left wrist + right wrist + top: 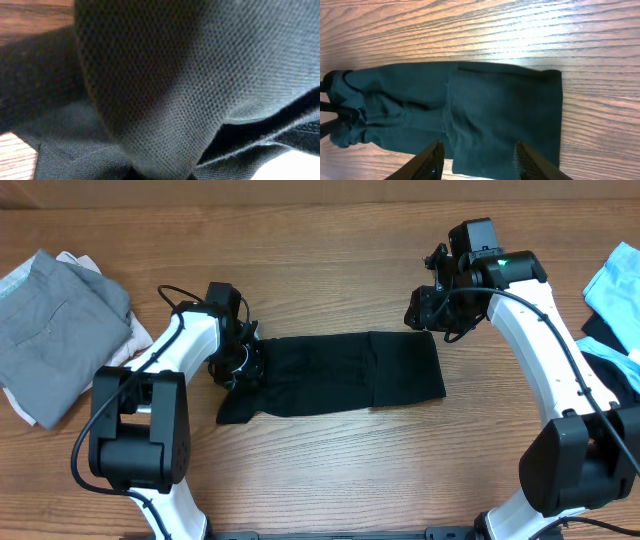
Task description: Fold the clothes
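Observation:
The clothes in hand are one black garment [340,375], lying as a folded strip across the middle of the wooden table [320,480]. My left gripper [238,365] sits at its left end, where the cloth is bunched up, and is shut on it. The left wrist view is filled with black mesh fabric [200,75] pressed close to the lens, which hides the fingers. My right gripper [437,315] hovers open just beyond the garment's far right corner. From the right wrist the garment [495,105] lies flat below the spread gripper [479,160], which holds nothing.
A pile of grey and white clothes [50,330] lies at the table's left edge. Light blue and black clothes [615,300] lie at the right edge, behind the right arm.

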Controlling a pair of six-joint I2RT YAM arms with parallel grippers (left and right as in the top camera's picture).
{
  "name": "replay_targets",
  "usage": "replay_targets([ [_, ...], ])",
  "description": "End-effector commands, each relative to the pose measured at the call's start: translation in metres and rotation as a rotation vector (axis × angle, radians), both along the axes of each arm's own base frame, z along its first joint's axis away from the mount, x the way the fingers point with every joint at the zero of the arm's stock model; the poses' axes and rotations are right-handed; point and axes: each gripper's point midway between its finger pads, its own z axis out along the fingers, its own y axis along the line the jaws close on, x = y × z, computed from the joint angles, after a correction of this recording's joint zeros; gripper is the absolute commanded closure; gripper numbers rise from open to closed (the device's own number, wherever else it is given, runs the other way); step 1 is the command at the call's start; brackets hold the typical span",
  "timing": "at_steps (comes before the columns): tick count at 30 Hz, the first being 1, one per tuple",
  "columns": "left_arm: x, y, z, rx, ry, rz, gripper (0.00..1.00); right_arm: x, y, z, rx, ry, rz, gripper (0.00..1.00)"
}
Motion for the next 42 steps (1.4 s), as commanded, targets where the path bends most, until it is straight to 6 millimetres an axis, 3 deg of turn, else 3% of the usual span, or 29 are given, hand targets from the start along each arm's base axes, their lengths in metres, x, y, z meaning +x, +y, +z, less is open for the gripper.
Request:
replay_targets([
  [1, -0.007, 0.015, -0.013, 0.059, 0.031, 0.015, 0.96, 0.001, -0.007, -0.002, -0.046, -0.005, -0.014, 0.51],
  [6, -0.002, 0.050, -0.005, 0.151, 0.042, 0.051, 0.96, -0.001, -0.018, -0.005, -0.108, 0.001, -0.030, 0.46],
  [11, 0.022, 0.087, 0.032, 0.190, 0.012, 0.090, 0.96, -0.002, -0.019, -0.006, -0.116, 0.008, -0.031, 0.46],
  [16, 0.037, 0.101, 0.073, 0.194, -0.012, 0.122, 0.96, -0.008, -0.014, -0.015, -0.105, 0.041, -0.009, 0.44],
  [21, 0.044, 0.107, 0.114, 0.234, -0.033, 0.127, 0.96, -0.022, -0.006, -0.052, -0.101, 0.109, 0.016, 0.45],
  [25, 0.046, 0.094, 0.143, 0.232, -0.045, 0.138, 0.96, -0.037, -0.001, -0.082, -0.068, 0.153, 0.029, 0.45],
  [29, 0.048, 0.065, 0.160, 0.240, -0.072, 0.108, 0.96, -0.051, 0.003, -0.102, -0.049, 0.185, 0.039, 0.46],
  [34, 0.046, 0.024, 0.163, 0.286, -0.101, 0.060, 0.96, -0.060, 0.007, -0.115, -0.054, 0.200, 0.058, 0.45],
  [42, 0.049, -0.056, 0.165, 0.238, -0.206, -0.023, 0.96, -0.069, 0.040, -0.131, -0.063, 0.194, 0.155, 0.44],
])
